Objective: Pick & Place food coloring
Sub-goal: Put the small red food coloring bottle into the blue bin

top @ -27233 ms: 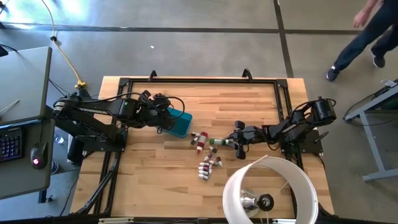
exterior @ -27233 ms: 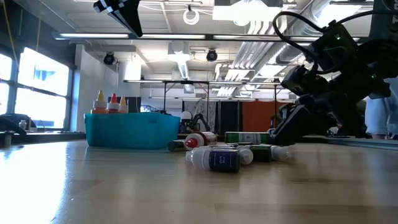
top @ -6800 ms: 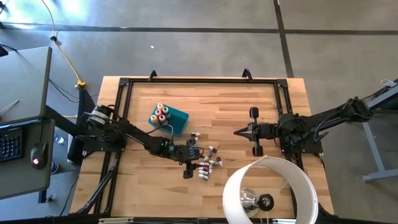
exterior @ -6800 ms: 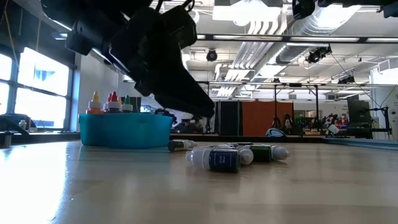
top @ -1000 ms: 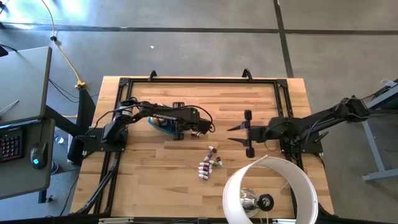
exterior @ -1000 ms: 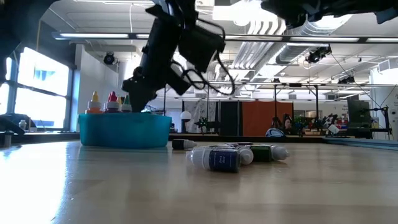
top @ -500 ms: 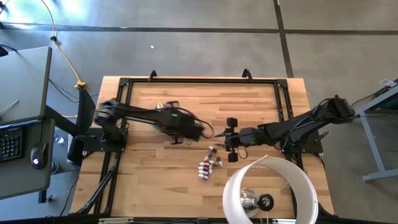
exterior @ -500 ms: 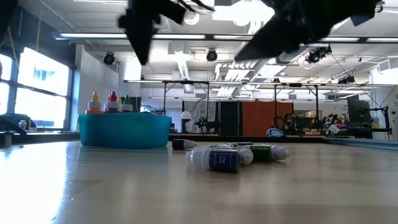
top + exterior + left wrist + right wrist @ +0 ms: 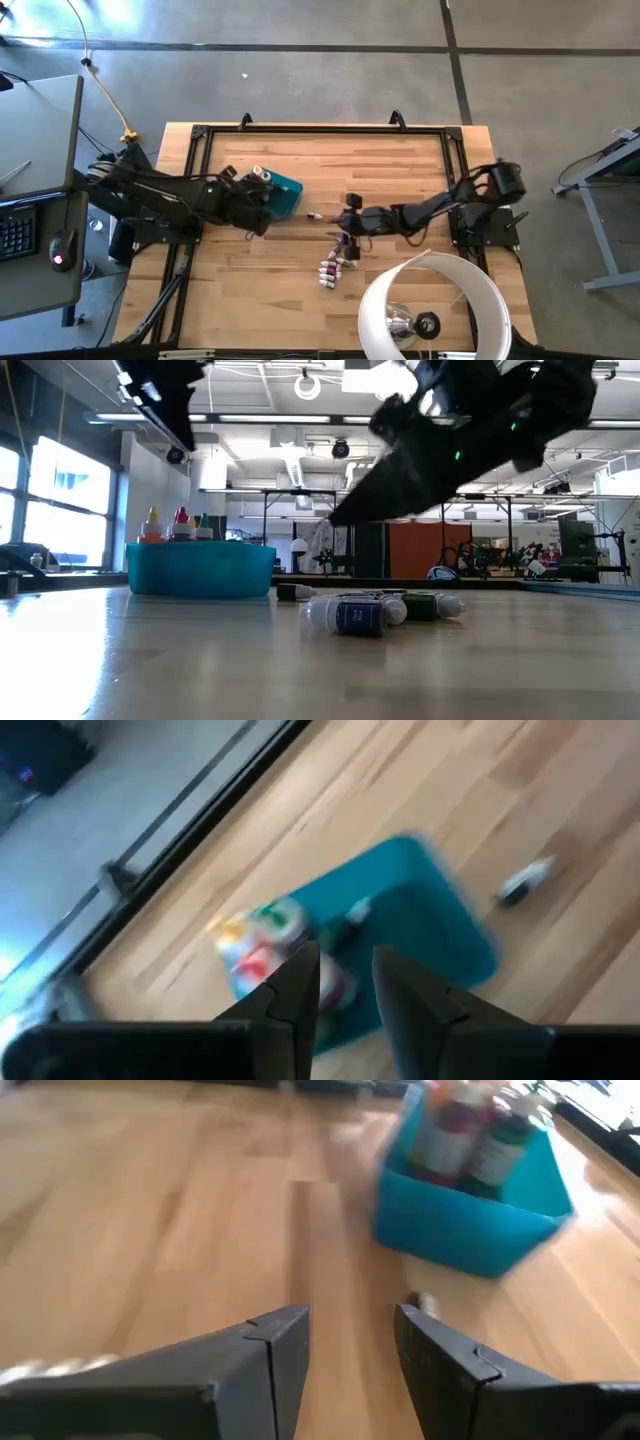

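Several small food coloring bottles (image 9: 334, 266) lie on their sides in a cluster on the wood table, also seen in the low view (image 9: 372, 610). One more bottle (image 9: 314, 215) lies alone beside the teal bin (image 9: 287, 194). A few bottles (image 9: 261, 178) stand upright inside the bin, their tips showing over its rim (image 9: 180, 523). My left gripper (image 9: 257, 203) hovers open and empty at the bin's left side (image 9: 345, 990). My right gripper (image 9: 346, 227) is open and empty just above the cluster, pointing toward the bin (image 9: 350, 1350).
A black metal frame (image 9: 320, 130) runs around the table's work area. A white lamp shade (image 9: 435, 305) stands at the near right corner, close to the right arm. Bare wood lies between the bin and the far edge.
My right gripper has reached toward the table's left and risen, from the right side to just above the bottle cluster. My left gripper has come a little lower at the bin's left side. Some bottles have gone from the cluster.
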Controlling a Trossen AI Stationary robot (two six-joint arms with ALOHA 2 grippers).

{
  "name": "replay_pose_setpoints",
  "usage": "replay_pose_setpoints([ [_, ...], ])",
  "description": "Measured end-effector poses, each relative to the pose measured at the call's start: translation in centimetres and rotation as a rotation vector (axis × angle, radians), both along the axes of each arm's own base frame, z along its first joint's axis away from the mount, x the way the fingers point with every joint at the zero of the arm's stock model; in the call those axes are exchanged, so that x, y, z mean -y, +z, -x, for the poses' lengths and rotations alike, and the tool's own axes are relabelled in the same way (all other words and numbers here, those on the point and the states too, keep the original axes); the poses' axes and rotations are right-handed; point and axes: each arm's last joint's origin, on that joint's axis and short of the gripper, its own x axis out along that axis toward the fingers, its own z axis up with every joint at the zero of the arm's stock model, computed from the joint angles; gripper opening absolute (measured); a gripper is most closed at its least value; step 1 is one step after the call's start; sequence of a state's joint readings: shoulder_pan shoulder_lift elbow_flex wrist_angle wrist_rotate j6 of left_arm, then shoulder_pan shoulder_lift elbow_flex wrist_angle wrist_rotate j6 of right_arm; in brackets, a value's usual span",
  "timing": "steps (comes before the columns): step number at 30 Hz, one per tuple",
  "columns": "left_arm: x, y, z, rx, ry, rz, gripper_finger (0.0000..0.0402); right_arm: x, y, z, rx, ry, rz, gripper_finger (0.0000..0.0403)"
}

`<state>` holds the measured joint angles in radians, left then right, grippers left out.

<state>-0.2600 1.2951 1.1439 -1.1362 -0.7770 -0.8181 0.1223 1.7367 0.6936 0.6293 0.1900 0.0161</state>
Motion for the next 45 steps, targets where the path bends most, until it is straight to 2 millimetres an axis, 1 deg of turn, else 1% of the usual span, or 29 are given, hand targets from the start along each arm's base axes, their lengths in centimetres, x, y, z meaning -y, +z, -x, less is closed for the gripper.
replay_pose_setpoints([
  [3, 0.5, -0.8, -0.3, 0.032, -0.042, -0.025, 0.0091, 1.2, -0.7, -1.7, 0.021, -0.059, -0.045, 0.014],
  [5, 0.7, -0.6, -0.9, 0.087, -0.054, -0.058, 0.0091, 1.9, -1.8, -2.9, -0.015, -0.089, -0.045, 0.014],
  [7, 0.7, -0.7, -0.9, 0.072, -0.065, -0.09, 0.0091, 2.6, -2.8, -4.0, -0.063, -0.108, -0.043, 0.014],
  [10, 0.7, -0.5, -1.3, 0.104, -0.076, -0.093, 0.0091, 3.4, -3.8, -5.7, -0.127, -0.134, -0.038, 0.014],
  [13, 0.7, -0.5, -1.3, 0.093, -0.086, -0.099, 0.0091, 4.0, -5.2, -6.6, -0.211, -0.168, -0.024, 0.014],
  [14, 0.7, -0.5, -1.2, 0.085, -0.09, -0.101, 0.0091, 4.2, -5.1, -6.9, -0.215, -0.172, -0.018, 0.014],
  [18, 0.7, -0.5, -1.3, 0.087, -0.096, -0.09, 0.0091, 4.8, -5.4, -7.5, -0.242, -0.177, -0.002, 0.014],
  [22, 0.8, -0.8, -1.5, 0.079, -0.092, -0.098, 0.0091, 5.5, -5.7, -7.3, -0.271, -0.164, -0.047, 0.0135],
  [24, 0.8, -0.7, -1.6, 0.097, -0.08, -0.096, 0.0091, 5.6, -5.8, -7.3, -0.275, -0.17, -0.071, 0.0123],
  [27, 0.8, -0.8, -1.6, 0.108, -0.068, -0.088, 0.0091, 5.7, -5.7, -7.3, -0.266, -0.168, -0.08, 0.0091],
  [30, 0.8, -1.3, -1.5, 0.104, -0.066, -0.091, 0.0091, 5.7, -5.4, -7.7, -0.204, -0.153, -0.082, 0.0064],
  [33, 0.7, -1.6, -1.5, 0.094, -0.069, -0.108, 0.0091, 5.5, -4.8, -8.2, -0.1, -0.087, -0.125, 0.0064],
  [36, 0.7, -1.9, -1.4, 0.079, -0.07, -0.112, 0.0091, 5.5, -2.8, -9.4, 0.057, -0.089, -0.12, 0.0071],
  [39, 0.7, -1.9, -1.4, 0.083, -0.069, -0.112, 0.0091, 5.5, -1.0, -10.7, 0.117, -0.129, -0.036, 0.0086],
  [41, 0.7, -1.8, -1.4, 0.088, -0.069, -0.112, 0.0091, 5.7, 0.7, -11.9, 0.16, -0.131, 0.039, 0.0089],
  [43, 0.7, -1.8, -1.5, 0.093, -0.069, -0.111, 0.0091, 6.3, 2.3, -13.0, 0.161, -0.125, 0.099, 0.0085],
  [45, 0.7, -1.8, -1.6, 0.104, -0.069, -0.109, 0.0091, 7.2, 3.6, -13.8, 0.116, -0.136, 0.112, 0.0078],
])
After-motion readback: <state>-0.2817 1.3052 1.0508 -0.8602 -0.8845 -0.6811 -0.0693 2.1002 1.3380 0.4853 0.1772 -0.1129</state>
